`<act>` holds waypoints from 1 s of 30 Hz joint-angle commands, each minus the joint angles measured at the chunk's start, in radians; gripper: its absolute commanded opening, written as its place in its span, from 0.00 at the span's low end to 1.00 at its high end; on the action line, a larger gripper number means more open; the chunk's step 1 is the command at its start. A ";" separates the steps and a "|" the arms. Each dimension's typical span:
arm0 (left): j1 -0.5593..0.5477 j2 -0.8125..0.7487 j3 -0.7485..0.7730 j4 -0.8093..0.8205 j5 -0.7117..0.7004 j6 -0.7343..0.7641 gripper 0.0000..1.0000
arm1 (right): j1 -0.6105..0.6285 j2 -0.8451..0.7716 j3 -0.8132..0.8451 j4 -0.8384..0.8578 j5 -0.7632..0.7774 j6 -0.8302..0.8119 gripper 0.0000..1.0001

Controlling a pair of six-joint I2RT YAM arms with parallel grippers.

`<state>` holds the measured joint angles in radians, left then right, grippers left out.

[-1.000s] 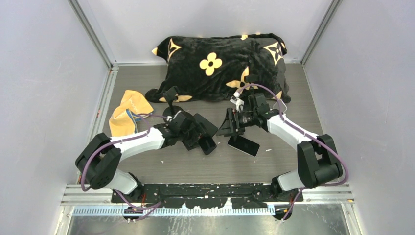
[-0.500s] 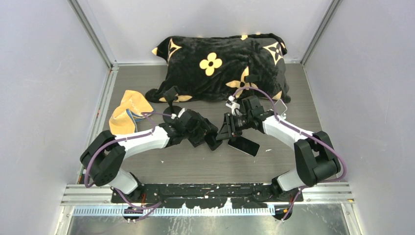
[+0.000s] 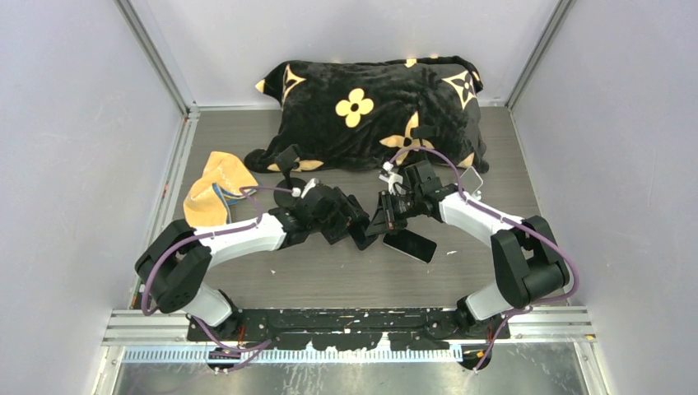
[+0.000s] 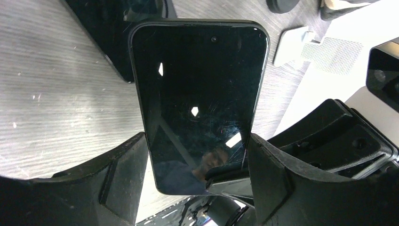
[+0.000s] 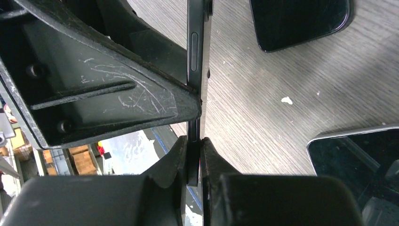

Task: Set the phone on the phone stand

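A black phone (image 4: 200, 84) hangs above the table between the two arms, screen toward the left wrist camera. My left gripper (image 4: 197, 150) is shut across its width, one finger on each long side. My right gripper (image 5: 194, 155) is shut on the same phone (image 5: 194, 56), pinching its thin bottom end, which shows edge-on in the right wrist view. From above, the left gripper (image 3: 354, 229) and the right gripper (image 3: 381, 222) meet at the table's middle. The black phone stand (image 3: 287, 158) stands behind the left arm, at the pillow's front edge.
A second dark phone (image 3: 409, 244) lies flat just right of the grippers. A big black pillow with yellow flowers (image 3: 370, 107) fills the back. A yellow cloth (image 3: 212, 193) lies at the left. A silver-rimmed object (image 3: 471, 177) sits by the right arm.
My right gripper has gone from open to shut on the phone's end. The left arm carried the phone right and back to meet it, keeping its hold.
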<state>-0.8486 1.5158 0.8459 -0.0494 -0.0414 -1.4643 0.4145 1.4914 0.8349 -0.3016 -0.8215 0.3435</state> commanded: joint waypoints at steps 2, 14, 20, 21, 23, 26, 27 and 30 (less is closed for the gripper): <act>-0.011 -0.104 -0.013 0.254 0.003 0.163 0.78 | -0.054 -0.046 0.055 0.009 -0.132 0.026 0.02; -0.009 -0.417 -0.050 0.334 0.035 0.660 1.00 | -0.288 -0.252 0.154 -0.214 -0.410 -0.117 0.01; 0.036 -0.503 -0.126 0.589 0.181 0.701 1.00 | -0.301 -0.259 0.420 -0.645 -0.434 -0.490 0.01; 0.047 -0.506 -0.120 0.610 0.213 0.696 1.00 | -0.301 -0.260 0.449 -0.674 -0.446 -0.512 0.01; 0.058 -0.507 -0.094 0.629 0.268 0.693 1.00 | -0.302 -0.268 0.491 -0.685 -0.487 -0.517 0.01; 0.059 -0.496 -0.053 0.692 0.325 0.686 1.00 | -0.302 -0.303 0.540 -0.660 -0.525 -0.517 0.01; 0.059 -0.491 -0.047 0.726 0.343 0.677 1.00 | -0.302 -0.319 0.551 -0.629 -0.525 -0.499 0.01; 0.059 -0.467 -0.036 0.829 0.376 0.637 0.95 | -0.302 -0.362 0.538 -0.377 -0.527 -0.251 0.01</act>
<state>-0.7902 1.0317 0.7475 0.5529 0.2386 -0.8066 0.1158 1.2030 1.3281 -0.9054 -1.2625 -0.0948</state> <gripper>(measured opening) 0.986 0.162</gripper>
